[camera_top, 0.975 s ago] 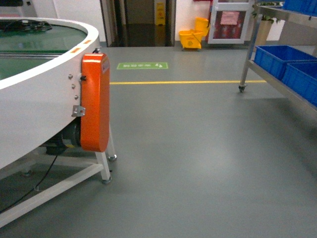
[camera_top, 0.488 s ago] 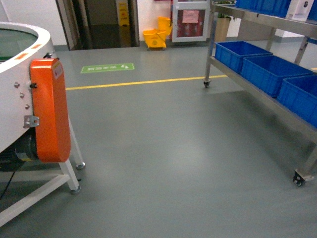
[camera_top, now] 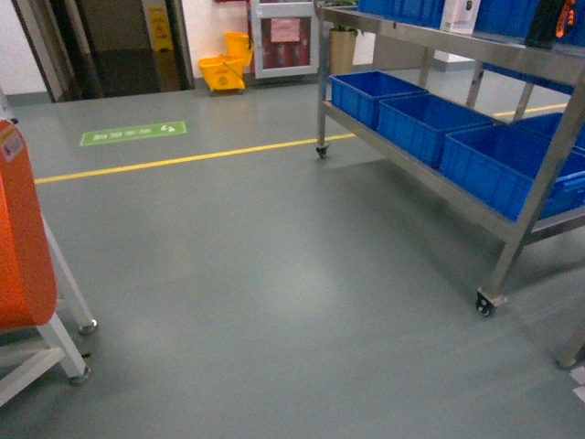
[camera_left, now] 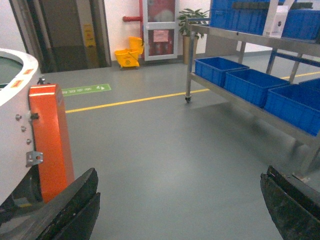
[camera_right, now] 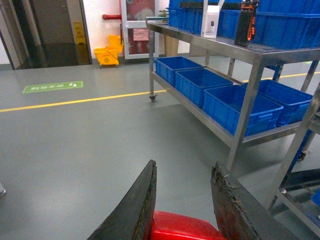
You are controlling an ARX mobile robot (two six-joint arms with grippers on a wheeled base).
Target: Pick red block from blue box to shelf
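Note:
The red block (camera_right: 182,227) is glossy and sits low between the two dark fingers of my right gripper (camera_right: 184,166), which is shut on it. The shelf (camera_right: 249,105), a shiny steel rack on castors, stands ahead and to the right; it also shows as the shelf (camera_top: 547,174) on the head view's right and the shelf (camera_left: 239,101) in the left wrist view. My left gripper (camera_left: 180,175) is open, its fingers far apart over bare grey floor. The blue boxes are in view. Neither gripper appears in the head view.
Bright blue ribbed crates (camera_top: 428,125) fill the rack's lower tier, with more crates and a white carton (camera_right: 211,21) on top. The conveyor's orange guard (camera_top: 20,240) and white legs stand at the left. A yellow floor line (camera_top: 183,157) and mop bucket (camera_top: 222,71) lie beyond.
The head view has swung right: the conveyor and its orange guard slid off to the left edge, and the steel rack came in from the right and grew larger.

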